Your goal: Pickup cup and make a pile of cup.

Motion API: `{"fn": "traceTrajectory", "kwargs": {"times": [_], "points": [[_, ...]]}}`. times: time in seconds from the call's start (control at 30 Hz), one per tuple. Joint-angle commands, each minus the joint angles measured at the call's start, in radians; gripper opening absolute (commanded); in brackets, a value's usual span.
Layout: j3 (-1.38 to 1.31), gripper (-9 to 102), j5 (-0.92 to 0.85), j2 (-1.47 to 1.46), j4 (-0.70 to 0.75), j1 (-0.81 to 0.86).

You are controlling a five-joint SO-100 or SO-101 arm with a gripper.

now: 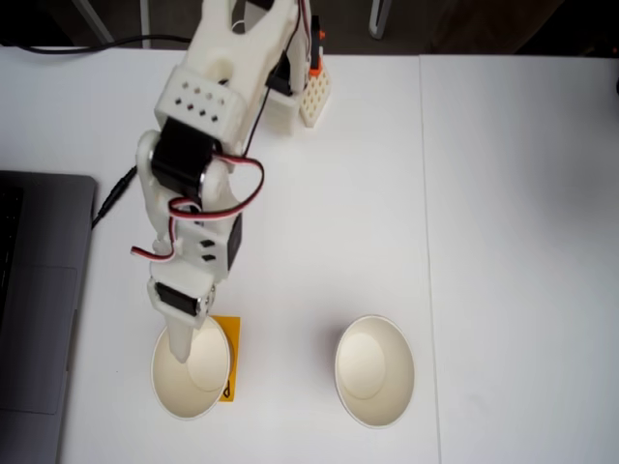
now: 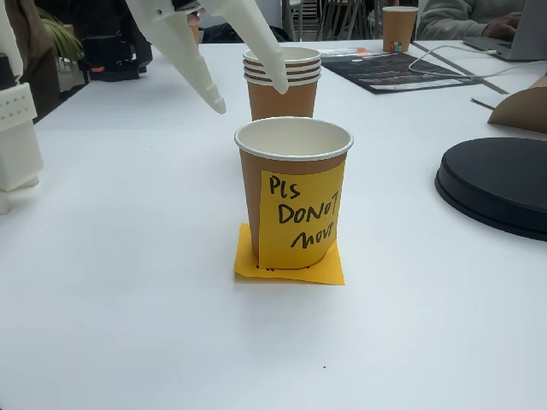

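A paper cup (image 1: 191,372) (image 2: 293,162), brown outside and white inside, stands upright on an orange sticky note (image 1: 229,353) (image 2: 291,265). A second note reading "PLS DO NOT MOVE" is stuck to its side. A second cup (image 1: 374,370) stands to its right in a fixed view. A stack of nested cups (image 2: 282,85) stands behind the front cup in the table-level fixed view. My white gripper (image 1: 186,346) (image 2: 249,96) hangs open just above the noted cup's rim. Its fingers (image 2: 188,60) are spread and hold nothing.
A grey laptop (image 1: 39,309) lies at the left edge. A black round disc (image 2: 500,184) sits to the right. A further cup (image 2: 399,26), a dark mat with cables (image 2: 402,68) and a person's arm (image 2: 461,17) are at the far end. A table seam (image 1: 426,242) runs down.
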Motion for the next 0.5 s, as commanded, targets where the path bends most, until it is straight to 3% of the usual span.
{"fn": "traceTrajectory", "kwargs": {"times": [0.0, 0.47], "points": [[-0.02, 24, 0.008, 0.009, 0.029, -0.002], [-0.051, 24, 0.008, -0.06, 0.028, -0.002]]}}
